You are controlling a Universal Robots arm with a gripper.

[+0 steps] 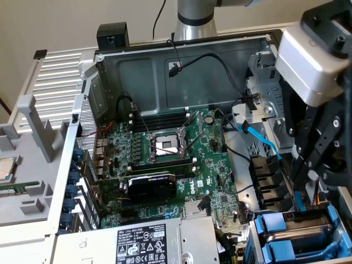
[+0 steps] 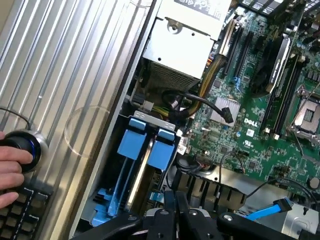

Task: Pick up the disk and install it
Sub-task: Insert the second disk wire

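Note:
Two blue plastic carriers (image 2: 147, 145) stand side by side in the drive bay at the corner of the open computer case; they appear again at the lower right of the exterior view (image 1: 280, 236). A silver edge shows between their rails, so the disk sits in this bay, but I cannot tell which carrier frames it. My gripper (image 2: 174, 207) hangs just above the bay, in line with the carriers, fingers shut with nothing visible between them. In the exterior view its black linkage (image 1: 308, 165) reaches down at the right, over the bay.
The grey power-supply box (image 1: 137, 242) lies beside the bay. The green motherboard (image 1: 165, 165) fills the case floor. A blue flat cable (image 1: 264, 140) hangs near the drive cage. A person's hand (image 2: 12, 160) rests on a round knob beside a keyboard (image 2: 20, 212).

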